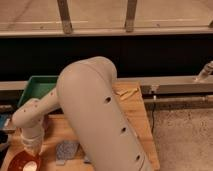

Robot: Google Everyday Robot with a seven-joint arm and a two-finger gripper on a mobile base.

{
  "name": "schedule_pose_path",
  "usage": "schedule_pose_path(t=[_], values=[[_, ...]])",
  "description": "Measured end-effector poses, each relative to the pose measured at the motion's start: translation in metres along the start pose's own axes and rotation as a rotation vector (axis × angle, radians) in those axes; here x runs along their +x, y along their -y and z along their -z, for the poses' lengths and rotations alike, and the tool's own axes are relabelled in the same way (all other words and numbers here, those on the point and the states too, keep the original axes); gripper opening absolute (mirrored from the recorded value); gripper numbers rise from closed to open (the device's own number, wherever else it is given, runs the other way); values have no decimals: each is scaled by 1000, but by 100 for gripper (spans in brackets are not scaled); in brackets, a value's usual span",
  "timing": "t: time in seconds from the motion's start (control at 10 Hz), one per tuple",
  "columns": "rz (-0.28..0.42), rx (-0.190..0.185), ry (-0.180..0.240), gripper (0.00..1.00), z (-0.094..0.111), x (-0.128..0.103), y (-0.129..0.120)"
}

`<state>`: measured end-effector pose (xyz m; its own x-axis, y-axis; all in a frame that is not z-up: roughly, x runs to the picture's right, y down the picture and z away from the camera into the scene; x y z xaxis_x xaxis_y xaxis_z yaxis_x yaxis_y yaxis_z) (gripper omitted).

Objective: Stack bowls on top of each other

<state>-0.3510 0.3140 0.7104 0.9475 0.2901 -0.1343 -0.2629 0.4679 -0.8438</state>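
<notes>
The red-orange bowl (pixel 21 161) with a pale centre sits at the front left corner of the wooden table (pixel 135 117), cut off by the bottom edge of the camera view. My gripper (pixel 31 149) hangs just above it, at the bowl's far rim, at the end of my wrist (pixel 30 120). My bulky beige arm (pixel 100 115) fills the middle of the view. The dull purple bowl is hidden or out of view.
A green rectangular tray (pixel 36 86) stands at the table's back left. A blue-grey speckled piece (pixel 66 149) lies on the table right of the gripper. Pale sticks (pixel 128 93) lie near the back right edge. A dark ledge and railing run behind the table.
</notes>
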Motion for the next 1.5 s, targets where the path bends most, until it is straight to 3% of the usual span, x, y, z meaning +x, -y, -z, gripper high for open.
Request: schedule_pose_path(t=[0.4, 0.6, 0.9, 1.2, 1.5], values=[[65, -15, 19, 0, 16, 0, -9], [120, -10, 43, 0, 44, -1, -16], [181, 45, 64, 0, 90, -3, -19], [201, 105, 88, 0, 130, -17, 15], [194, 123, 130, 0, 155, -36, 55]])
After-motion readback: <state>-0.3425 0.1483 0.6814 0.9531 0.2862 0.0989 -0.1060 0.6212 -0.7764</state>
